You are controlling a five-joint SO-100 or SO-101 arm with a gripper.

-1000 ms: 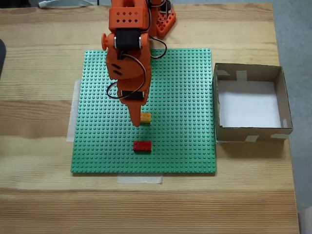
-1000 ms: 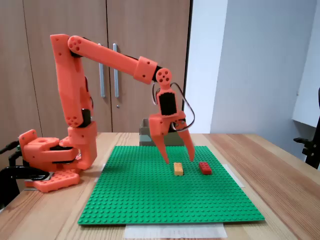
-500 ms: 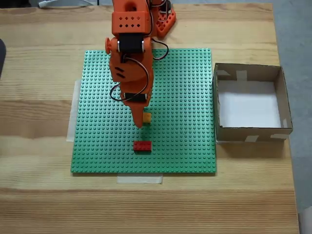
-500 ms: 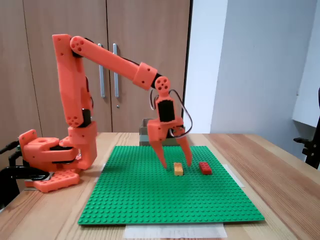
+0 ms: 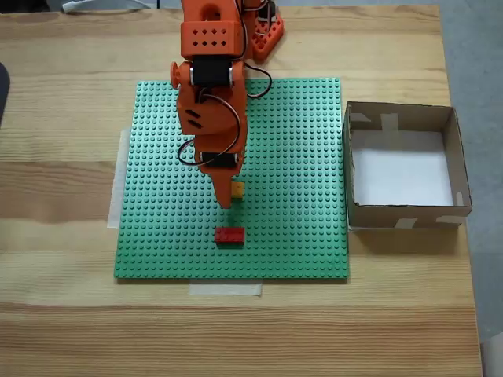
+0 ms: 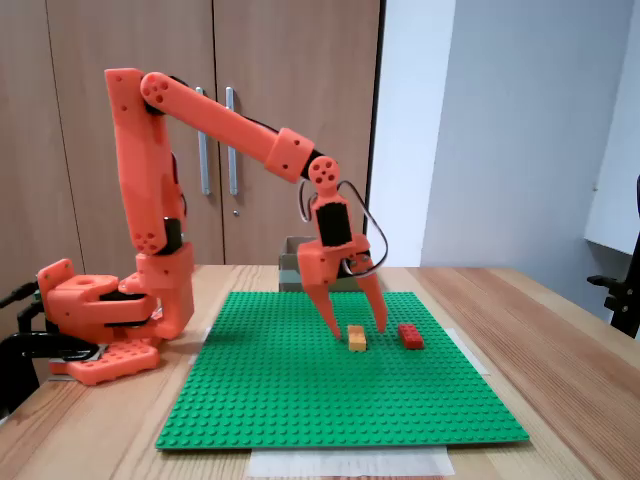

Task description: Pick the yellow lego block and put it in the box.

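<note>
The yellow lego block (image 5: 236, 189) (image 6: 356, 338) lies on the green studded baseplate (image 5: 157, 220) (image 6: 280, 400). My orange gripper (image 6: 357, 329) (image 5: 227, 198) hangs open just above the block, one finger on each side of it in the side fixed view, tips close to the plate. From above, the arm covers part of the block. The box (image 5: 454, 157), brown cardboard with a white bottom, stands to the right of the baseplate in the top fixed view; in the side fixed view a piece of the box (image 6: 289, 272) shows behind the arm.
A red brick (image 5: 229, 235) (image 6: 410, 336) lies on the baseplate just beside the yellow one. The arm's orange base (image 6: 95, 320) stands at the plate's far edge. Pale tape (image 5: 225, 289) holds the plate to the wooden table (image 5: 63, 330).
The gripper has come down toward the yellow block and shifted slightly over it. Its fingers narrowed. Both bricks stayed put.
</note>
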